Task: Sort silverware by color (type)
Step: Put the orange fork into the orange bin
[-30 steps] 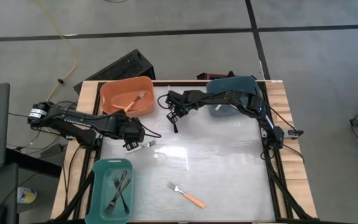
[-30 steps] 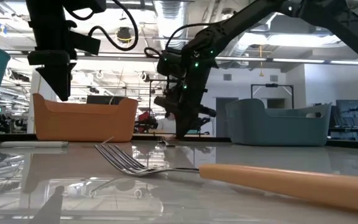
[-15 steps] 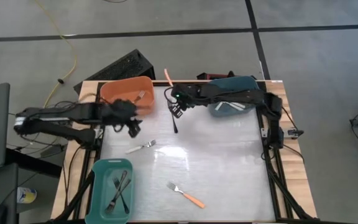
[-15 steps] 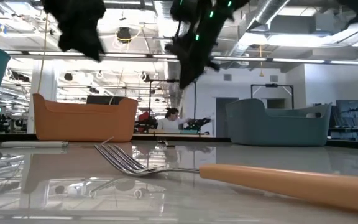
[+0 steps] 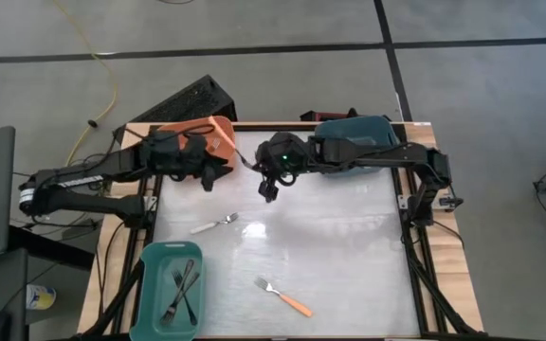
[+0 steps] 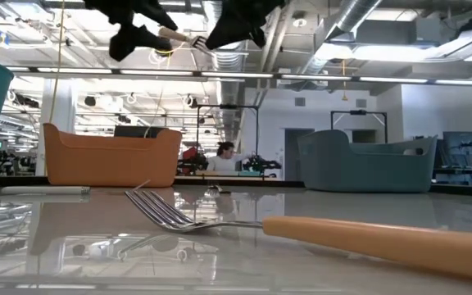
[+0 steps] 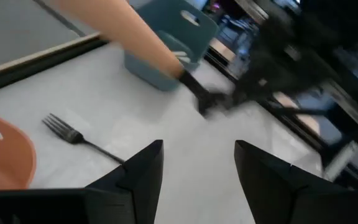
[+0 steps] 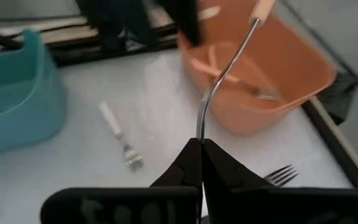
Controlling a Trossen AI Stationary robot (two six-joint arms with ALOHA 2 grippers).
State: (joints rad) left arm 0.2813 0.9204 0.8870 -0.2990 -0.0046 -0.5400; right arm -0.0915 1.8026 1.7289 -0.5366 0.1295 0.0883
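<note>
My right gripper [image 8: 201, 146] [image 5: 259, 166] is high above the table's far middle, shut on an orange-handled fork [image 8: 229, 68] [image 6: 183, 38]. My left gripper [image 7: 197, 168] [image 5: 209, 170] hangs open over the orange bin [image 5: 221, 134], beside the fork's handle [image 7: 135, 37], which lies ahead of its fingers and not between them. On the table lie a dark fork [image 7: 73, 134] [image 8: 281, 174], a white-handled fork [image 5: 214, 224] [image 8: 120, 134] and another orange-handled fork [image 5: 284, 296] [image 6: 318, 228]. One fork lies in the orange bin [image 8: 263, 93]. My right gripper pinches the fork's tined head between its two shut fingertips. The fork is lifted clear of the table. Its shaft runs on ahead of the fingers, and the handle end [image 8: 261, 9] points toward the orange bin and my left gripper.
A teal tray [image 5: 172, 289] [image 8: 11, 93] at the near left holds dark forks. A blue-grey bin [image 5: 354, 142] [image 6: 367, 160] stands at the far right under my right arm. The middle and right of the table [image 5: 349, 246] are bare.
My right gripper has risen from the table with the orange-handled fork and turned, so the handle now points toward the table's left. My left gripper has risen from beside the white-handled fork and swung toward the far edge, over the orange bin, up to the fork's handle.
</note>
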